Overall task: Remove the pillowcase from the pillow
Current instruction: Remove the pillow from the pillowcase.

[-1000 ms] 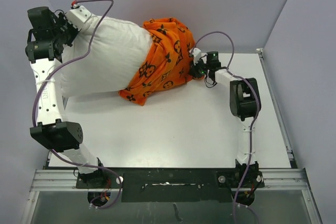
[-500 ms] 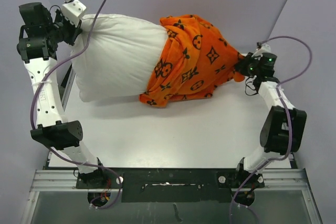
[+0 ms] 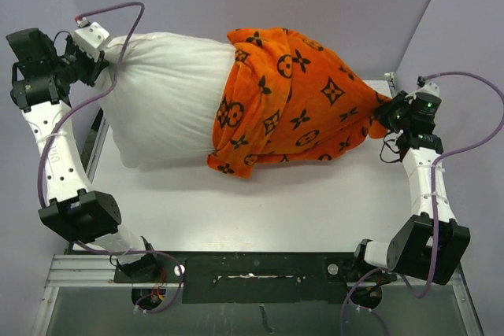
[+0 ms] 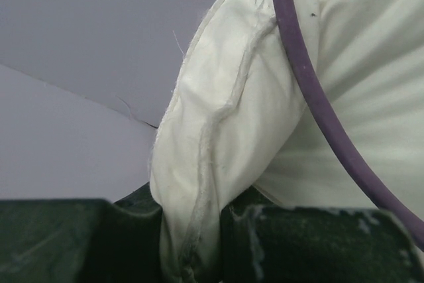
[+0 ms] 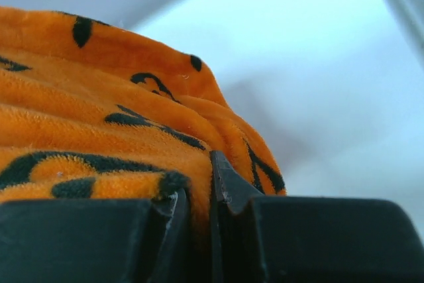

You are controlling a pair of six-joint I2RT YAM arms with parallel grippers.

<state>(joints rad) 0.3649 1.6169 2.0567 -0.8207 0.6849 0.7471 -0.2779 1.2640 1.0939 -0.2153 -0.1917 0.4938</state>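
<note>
Though unclear overhead, pillow [image 4: 225,130] in tool [image 4: 191,230]

Bright orange pillowcase [image 3: 303,104] at centre right, black flowers, diamonds and circles all over it; plain white pillow [image 3: 161,104] upper left, purple cable [image 4: 310,84] crossing its cream seam.

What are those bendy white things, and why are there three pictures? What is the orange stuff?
Those are robot arms: a left arm and a right arm, each ending in a pincer. The big picture looks down from above; the other two come from a camera on each wrist. Over the white table is a plump white pillow, half inside an orange pillowcase with black flowers. The left pincer pinches the pillow's corner; the right pincer pinches the pillowcase's end. They hold opposite ends, likely to pull the cover off.
</note>
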